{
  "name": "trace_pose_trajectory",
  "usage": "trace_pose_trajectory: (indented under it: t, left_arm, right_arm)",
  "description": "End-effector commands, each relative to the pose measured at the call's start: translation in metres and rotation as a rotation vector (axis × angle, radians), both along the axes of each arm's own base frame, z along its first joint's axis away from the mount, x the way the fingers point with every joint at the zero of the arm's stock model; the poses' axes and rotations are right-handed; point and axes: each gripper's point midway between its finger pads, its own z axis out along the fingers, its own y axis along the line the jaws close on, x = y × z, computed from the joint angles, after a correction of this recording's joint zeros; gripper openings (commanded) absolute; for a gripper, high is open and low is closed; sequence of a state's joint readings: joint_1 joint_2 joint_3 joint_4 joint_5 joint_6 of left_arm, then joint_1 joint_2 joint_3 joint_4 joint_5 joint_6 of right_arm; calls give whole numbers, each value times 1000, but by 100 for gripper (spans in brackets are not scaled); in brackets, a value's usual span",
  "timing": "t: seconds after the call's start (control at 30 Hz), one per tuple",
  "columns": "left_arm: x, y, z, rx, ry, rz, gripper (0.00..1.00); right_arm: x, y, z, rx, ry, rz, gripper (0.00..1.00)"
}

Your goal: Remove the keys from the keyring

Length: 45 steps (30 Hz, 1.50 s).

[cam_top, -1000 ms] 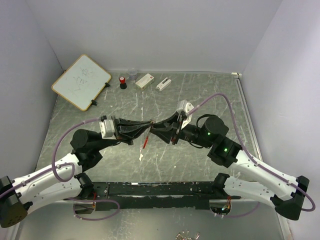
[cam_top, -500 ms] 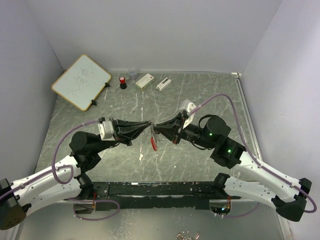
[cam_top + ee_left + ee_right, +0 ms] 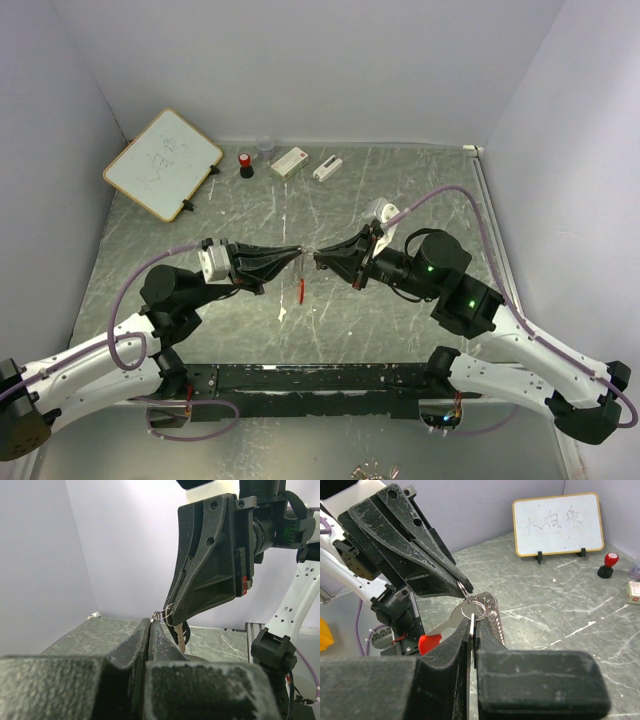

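Observation:
Both grippers meet above the middle of the table. My left gripper [image 3: 299,250] is shut on a small silvery ring of the keyring [image 3: 159,614]. My right gripper [image 3: 318,258] is shut on a flat silvery key [image 3: 472,625] that hangs on the rings [image 3: 473,609]. The keyring's chain-like loop [image 3: 492,616] curves beside my right fingers. Its red clip [image 3: 302,290] dangles below the two tips, and it also shows in the right wrist view [image 3: 430,642]. Another key [image 3: 181,636] hangs under the right gripper [image 3: 172,611].
A small whiteboard [image 3: 162,163] stands at the back left. A red-capped black bottle [image 3: 245,165], a clear cup [image 3: 265,148] and two white boxes [image 3: 290,161] [image 3: 327,168] lie along the back edge. White walls close in the table.
The two gripper tips have drawn slightly apart, the right arm shifting to the right. The red clip swung beneath them and now hangs straight down.

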<state>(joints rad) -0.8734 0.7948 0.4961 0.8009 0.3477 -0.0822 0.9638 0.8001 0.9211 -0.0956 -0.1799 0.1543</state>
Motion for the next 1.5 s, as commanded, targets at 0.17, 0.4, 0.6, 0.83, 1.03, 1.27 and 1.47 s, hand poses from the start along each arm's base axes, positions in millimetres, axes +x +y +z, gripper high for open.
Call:
trace_pose_trajectory:
  t: [0.17,0.4,0.6,0.83,1.03,1.27,1.47]
  left_arm:
    - [10,16,19,-79,-43,93,7]
    - [18,10,13,-54,-18,108,7]
    - [24,3,10,-21,-11,108,7]
    - [28,3,6,-14,-3,125,7]
    - [29,2,2,-9,9,130,7]
    - [29,3,5,-27,4,131,7]
    - [32,17,22,-138,-31,179,7]
  right_arm:
    - [1,-19,39,56,-75,-58,0]
    - [-6,-23,60,86,-110,-39,0]
    - [-10,-23,73,100,-140,-17,0]
    - [-11,-21,75,105,-145,-5,0]
    - [-12,-23,78,112,-149,-10,0]
    - [-12,-25,77,118,-148,-12,0]
    - [-11,-20,67,114,-120,-5,0]
